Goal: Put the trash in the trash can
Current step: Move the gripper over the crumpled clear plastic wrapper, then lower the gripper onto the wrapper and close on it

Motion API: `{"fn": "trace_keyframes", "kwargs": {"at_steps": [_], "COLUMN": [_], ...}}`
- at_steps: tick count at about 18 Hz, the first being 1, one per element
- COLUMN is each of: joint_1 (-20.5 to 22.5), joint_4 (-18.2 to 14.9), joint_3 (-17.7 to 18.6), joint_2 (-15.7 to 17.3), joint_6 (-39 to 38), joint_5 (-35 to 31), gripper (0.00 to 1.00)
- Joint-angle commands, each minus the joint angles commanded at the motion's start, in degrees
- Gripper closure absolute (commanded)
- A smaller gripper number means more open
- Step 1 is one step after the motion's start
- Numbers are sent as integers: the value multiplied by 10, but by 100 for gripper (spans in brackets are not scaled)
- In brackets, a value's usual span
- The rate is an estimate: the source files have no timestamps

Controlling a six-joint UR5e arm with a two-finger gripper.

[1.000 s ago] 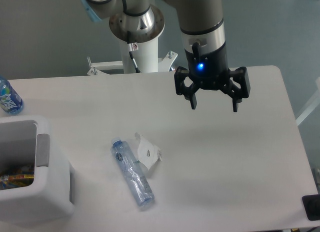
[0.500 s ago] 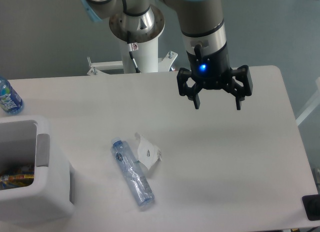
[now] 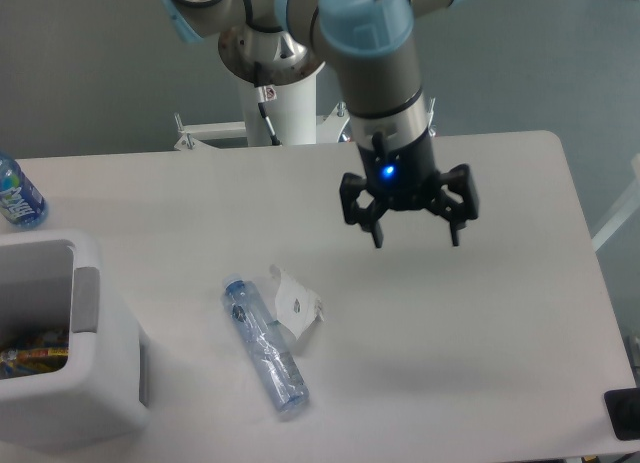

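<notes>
Overhead, my gripper [image 3: 408, 226] hangs empty with fingers spread, ready to pinch, up and right of the flattened bottle [image 3: 264, 346] and crumpled wrapper [image 3: 297, 305] lying touching on the table [image 3: 480, 333], trash can [image 3: 60, 345] waiting at left.

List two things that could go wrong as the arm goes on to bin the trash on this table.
The white wrapper lies against the flattened bottle, so the open gripper may catch both or nudge one away. The upright blue-labelled bottle stands just behind the trash can, so a carry to the bin might topple it.
</notes>
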State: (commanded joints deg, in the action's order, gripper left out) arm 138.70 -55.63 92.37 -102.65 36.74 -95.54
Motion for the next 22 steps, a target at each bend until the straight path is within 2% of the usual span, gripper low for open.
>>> {"fn": "trace_keyframes", "kwargs": {"at_steps": [4,8,13,18,22], "joint_1": [-21,-23,-32,-33,-40], "joint_4": [-1,1,1,2,4], "joint_3": [18,58,70,70,70], "joint_2": [-31,-44,-71,-72,-89], "joint_6": [-1,-2,-7,-8,-41], "joint_5": [22,61,89,110,127], "gripper": [0,0,0,0,0]}}
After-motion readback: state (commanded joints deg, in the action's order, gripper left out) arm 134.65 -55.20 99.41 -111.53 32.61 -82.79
